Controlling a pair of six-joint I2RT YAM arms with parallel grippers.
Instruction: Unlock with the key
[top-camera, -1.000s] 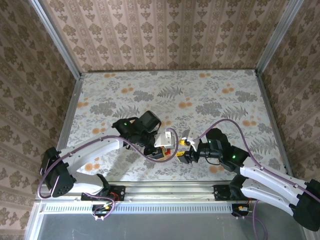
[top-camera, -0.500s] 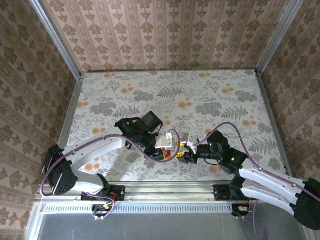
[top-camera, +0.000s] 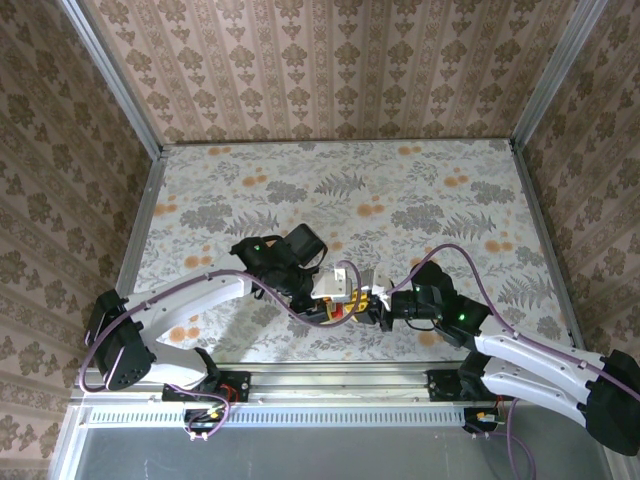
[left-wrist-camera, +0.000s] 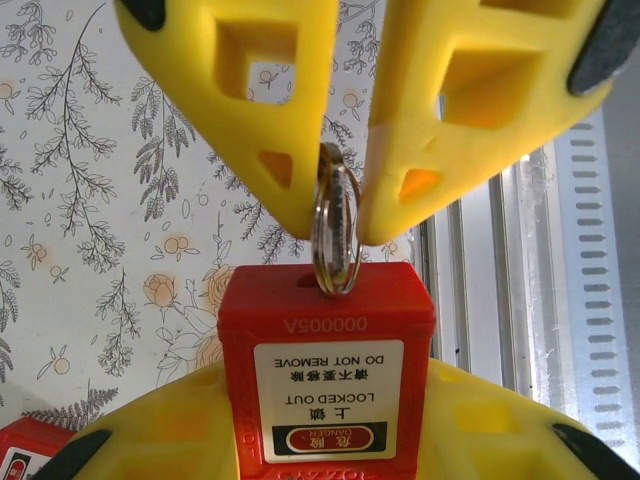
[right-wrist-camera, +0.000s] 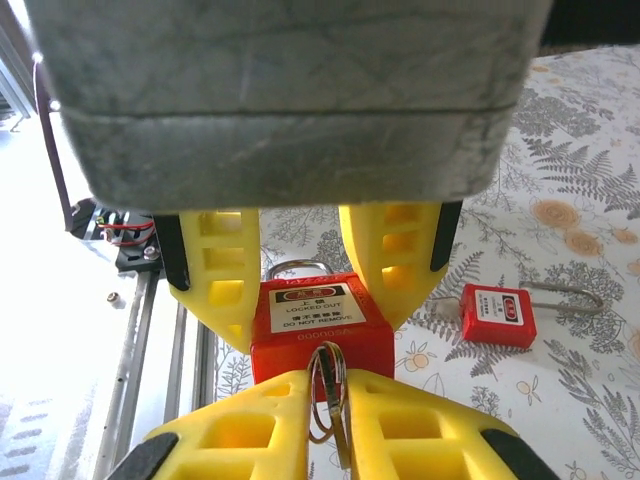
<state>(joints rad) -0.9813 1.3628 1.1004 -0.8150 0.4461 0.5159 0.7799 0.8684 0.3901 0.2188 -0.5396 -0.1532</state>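
Red plastic fills the gap between the yellow fingers (left-wrist-camera: 150, 440) of the left gripper (left-wrist-camera: 325, 425), which is clamped on a padlock (left-wrist-camera: 325, 340). From above we see the two arms meet near the front edge, and the lock is just a red speck there. The left wrist view brings it close enough to read its label, upside down.

To its right, the key (right-wrist-camera: 339, 432) stands at the padlock's lower face, thin and edge-on beside its silver ring (left-wrist-camera: 335, 235). We cannot tell how deep it sits in the lock. The right gripper (right-wrist-camera: 325, 415) is pressed together on key and ring.

Farther right, the right wrist view gives a second padlock (right-wrist-camera: 500, 315) whole. It lies on the floral table (top-camera: 400, 200) with its shackle (right-wrist-camera: 570, 295) pointing right, well apart from the held one.

We count two padlocks, one key, one ring and two grippers.
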